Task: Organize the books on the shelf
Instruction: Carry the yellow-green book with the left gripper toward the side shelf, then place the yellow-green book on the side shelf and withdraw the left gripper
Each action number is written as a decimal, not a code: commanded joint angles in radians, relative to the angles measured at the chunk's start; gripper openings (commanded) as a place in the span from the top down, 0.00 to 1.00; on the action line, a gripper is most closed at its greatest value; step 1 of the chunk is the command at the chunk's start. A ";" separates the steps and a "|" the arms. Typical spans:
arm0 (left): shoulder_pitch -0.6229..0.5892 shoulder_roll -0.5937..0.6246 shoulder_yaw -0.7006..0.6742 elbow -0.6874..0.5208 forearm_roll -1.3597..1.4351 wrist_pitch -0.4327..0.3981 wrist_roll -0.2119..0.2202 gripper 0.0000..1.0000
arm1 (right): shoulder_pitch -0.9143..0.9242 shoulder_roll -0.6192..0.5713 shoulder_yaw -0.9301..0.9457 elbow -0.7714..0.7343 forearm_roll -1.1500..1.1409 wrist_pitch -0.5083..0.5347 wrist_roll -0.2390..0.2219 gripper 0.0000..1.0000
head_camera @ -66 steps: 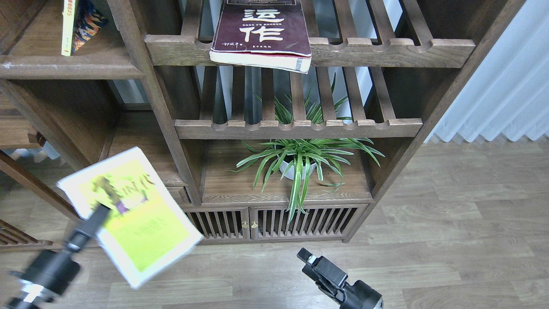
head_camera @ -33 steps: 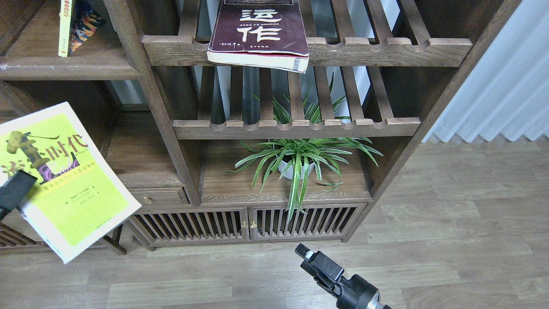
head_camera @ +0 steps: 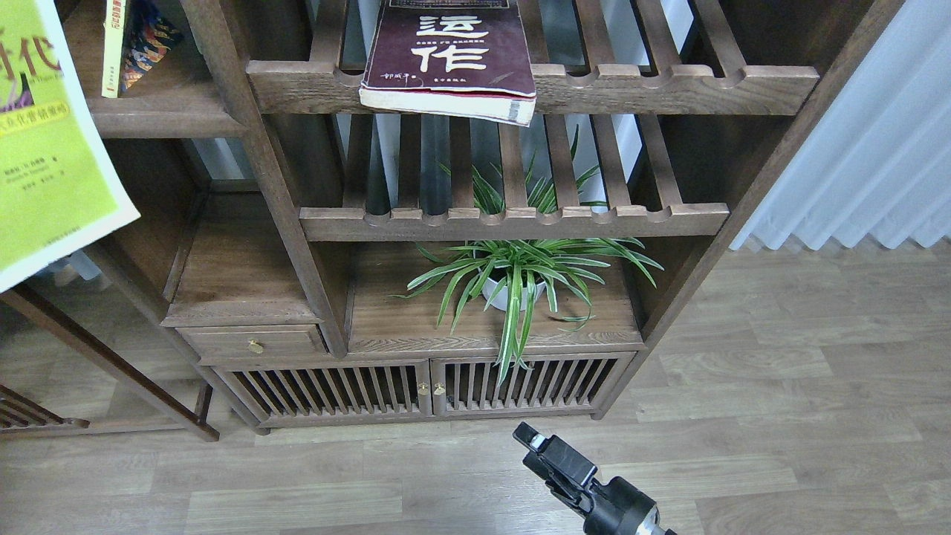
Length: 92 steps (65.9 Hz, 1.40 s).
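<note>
The yellow-green book (head_camera: 44, 148) fills the far left edge, held up in front of the shelf unit and partly cut off by the frame. What holds it is out of view, as is my left gripper. The maroon book (head_camera: 449, 56) with white characters lies flat on the upper slatted rack, its front edge overhanging the rail. A small book (head_camera: 137, 44) with a yellow spine and a blue-orange picture stands on the solid dark-brown shelf (head_camera: 167, 119) at upper left. My right gripper (head_camera: 529, 438) is low over the floor, empty; its dark fingers cannot be told apart.
A potted spider plant (head_camera: 513, 286) stands in the lower middle compartment. A second slatted rack (head_camera: 513, 219) is above it. A small drawer (head_camera: 256, 345) and slatted cabinet doors (head_camera: 431, 386) sit below. A white curtain (head_camera: 877, 148) hangs at the right.
The yellow-green book has risen up and to the left, from low over the floor to beside the upper-left shelf, and my left gripper has left the view. The right gripper has barely moved.
</note>
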 commanded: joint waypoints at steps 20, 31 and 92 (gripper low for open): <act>-0.351 0.027 0.103 0.150 0.169 0.001 0.017 0.97 | 0.001 0.000 0.005 0.002 0.012 0.000 0.004 0.01; -0.359 0.065 0.098 0.181 0.169 0.001 0.017 0.98 | 0.003 -0.002 0.006 0.002 0.034 0.000 0.002 0.01; -0.939 0.094 0.578 0.623 0.287 0.001 0.014 0.98 | 0.036 -0.014 0.008 0.012 0.124 0.000 0.004 0.01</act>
